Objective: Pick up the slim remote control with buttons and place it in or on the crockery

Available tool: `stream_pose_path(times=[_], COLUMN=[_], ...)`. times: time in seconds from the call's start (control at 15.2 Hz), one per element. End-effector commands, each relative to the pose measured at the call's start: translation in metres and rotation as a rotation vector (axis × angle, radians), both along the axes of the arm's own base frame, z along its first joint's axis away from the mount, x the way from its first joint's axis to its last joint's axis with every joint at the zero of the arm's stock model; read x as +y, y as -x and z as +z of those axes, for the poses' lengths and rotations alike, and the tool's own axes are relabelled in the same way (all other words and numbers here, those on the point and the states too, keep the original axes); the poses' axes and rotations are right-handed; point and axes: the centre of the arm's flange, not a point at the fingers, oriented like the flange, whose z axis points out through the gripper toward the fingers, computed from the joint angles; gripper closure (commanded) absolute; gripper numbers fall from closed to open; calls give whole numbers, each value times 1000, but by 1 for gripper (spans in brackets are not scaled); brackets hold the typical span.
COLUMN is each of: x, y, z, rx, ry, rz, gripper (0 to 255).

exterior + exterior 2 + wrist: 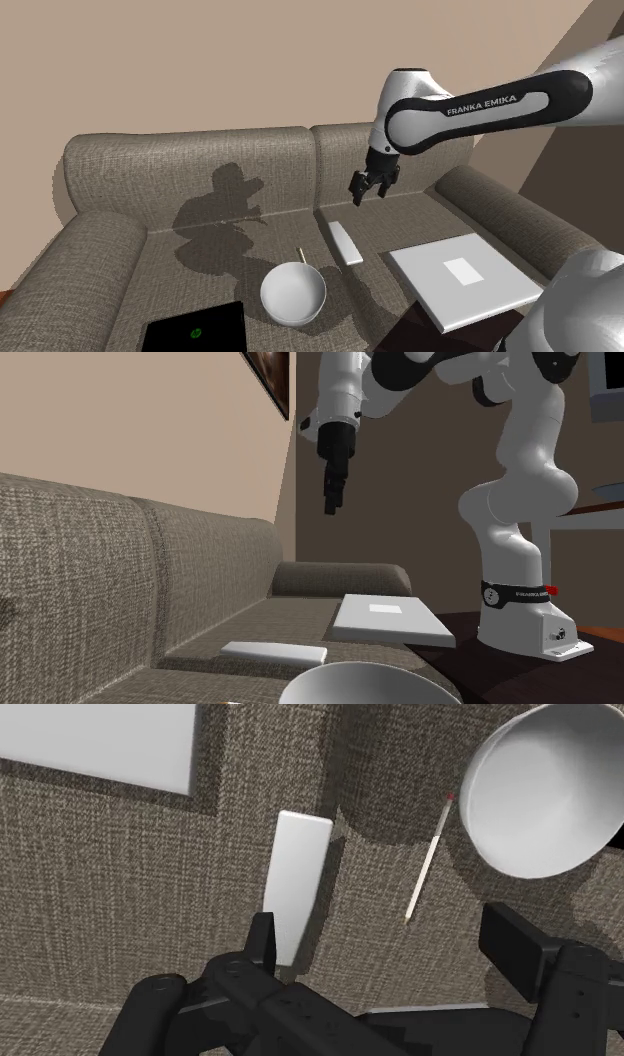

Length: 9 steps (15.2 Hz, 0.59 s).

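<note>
A slim white remote point(341, 241) lies flat on the brown sofa seat point(200, 280), drawn plain with no visible buttons. A white bowl point(293, 296) sits on the seat in front of it, toward the shoulder view's left. My black gripper point(370, 194) hangs open in the air above the remote, well clear of it. In the wrist view the remote point(298, 882) lies below my left finger point(262, 940), and the bowl point(545, 789) is off to the other side. My gripper point(388, 946) holds nothing. The second exterior view has the gripper point(333, 502) high over the remote point(275, 651) and the bowl point(365, 685).
A thin stick with a red tip point(430, 859) lies between remote and bowl. A flat white slab point(465, 281) rests at the seat's end near my stand point(525, 627). A black tablet point(195, 330) lies at the front edge. The backrest point(190, 165) and armrests bound the seat.
</note>
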Motion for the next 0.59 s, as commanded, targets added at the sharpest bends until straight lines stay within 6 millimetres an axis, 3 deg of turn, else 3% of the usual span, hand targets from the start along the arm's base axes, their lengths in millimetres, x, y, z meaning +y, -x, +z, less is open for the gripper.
stream_pose_path(times=[0.0, 0.53], x=[-4, -21], y=[-11, -62], z=[-22, -115], rx=[6, 35], ry=[3, 16], rz=[-24, -119], gripper=[0, 0])
